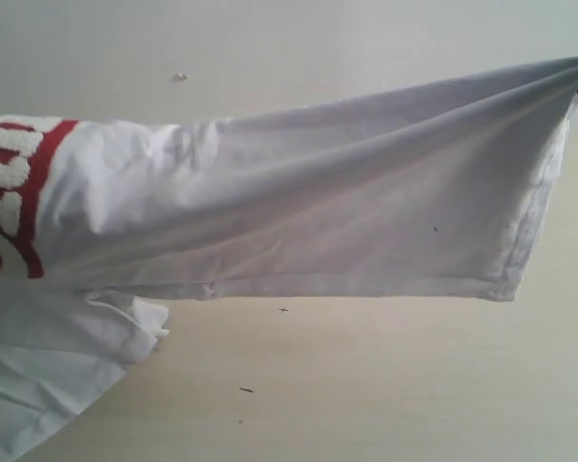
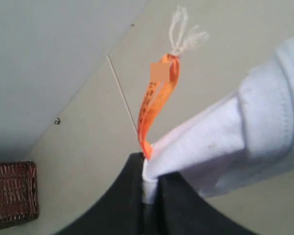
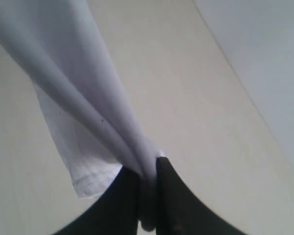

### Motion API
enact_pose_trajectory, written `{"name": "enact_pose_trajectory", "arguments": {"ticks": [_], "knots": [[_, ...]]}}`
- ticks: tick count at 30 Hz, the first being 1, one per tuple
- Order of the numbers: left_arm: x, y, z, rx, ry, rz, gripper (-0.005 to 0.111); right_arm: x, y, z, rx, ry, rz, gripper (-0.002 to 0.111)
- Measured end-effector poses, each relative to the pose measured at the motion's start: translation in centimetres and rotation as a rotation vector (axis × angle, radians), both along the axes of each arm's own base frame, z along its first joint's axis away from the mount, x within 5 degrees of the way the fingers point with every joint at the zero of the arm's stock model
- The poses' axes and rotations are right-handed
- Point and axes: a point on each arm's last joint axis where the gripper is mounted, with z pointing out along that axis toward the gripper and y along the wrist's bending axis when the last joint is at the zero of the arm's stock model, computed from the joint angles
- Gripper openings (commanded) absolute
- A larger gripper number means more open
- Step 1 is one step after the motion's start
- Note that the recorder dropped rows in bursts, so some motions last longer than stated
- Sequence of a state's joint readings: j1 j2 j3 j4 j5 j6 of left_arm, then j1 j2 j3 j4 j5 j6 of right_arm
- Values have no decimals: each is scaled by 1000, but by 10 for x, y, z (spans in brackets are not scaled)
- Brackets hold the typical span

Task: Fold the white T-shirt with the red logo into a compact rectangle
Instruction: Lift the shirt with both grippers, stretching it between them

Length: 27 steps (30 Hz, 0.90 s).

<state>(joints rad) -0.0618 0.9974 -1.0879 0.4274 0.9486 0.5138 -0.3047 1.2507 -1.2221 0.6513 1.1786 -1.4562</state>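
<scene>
Near: left end effector point(image 2: 149, 182) clamped on white T-shirt point(image 2: 245, 127) at neck, orange neck tag point(image 2: 157, 98) poking out just past fingertips. right end effector point(image 3: 148, 178) pinched on bunched hem corner. Between them shirt hangs stretched, airborne, probably to smooth it before laying down. red logo point(image 1: 24, 192) nearer left end effector. Beyond, below both: bench point(image 1: 385, 385), loose fabric drooping toward it.

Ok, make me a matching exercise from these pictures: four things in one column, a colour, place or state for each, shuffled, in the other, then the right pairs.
Things:
1. tag
2. basket
3. logo
4. right gripper

Descriptions:
A. shut on bunched white cloth of the shirt
B. brown and woven
C. red with white letters, at the left edge of the exterior view
D. orange, looped, beside the left gripper

Pairs: 1-D, 2-B, 3-C, 4-A.
</scene>
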Motion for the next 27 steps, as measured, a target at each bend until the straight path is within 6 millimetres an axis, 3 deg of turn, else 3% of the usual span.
{"name": "enact_pose_trajectory", "arguments": {"ticks": [3, 6, 13, 19, 23, 27], "knots": [[-11, 2, 13, -6, -64, 26, 0, -3, 4, 8, 39, -43, -17, 0], [-13, 3, 14, -6, -60, 34, 0, -3, 6, 10, 73, -49, -20, 0], [2, 3, 8, 22, -10, 27, 0, 6, 4, 6, 90, -27, -20, 0], [1, 4, 35, 13, -107, 46, 0, 11, 6, 35, 130, -126, -14, 0], [-10, 5, 39, -16, -120, 76, 0, 5, 9, 46, 181, -141, -51, 0], [-37, 6, 57, -41, -228, 81, 0, -6, 21, 55, 186, -159, -30, 0]]}}
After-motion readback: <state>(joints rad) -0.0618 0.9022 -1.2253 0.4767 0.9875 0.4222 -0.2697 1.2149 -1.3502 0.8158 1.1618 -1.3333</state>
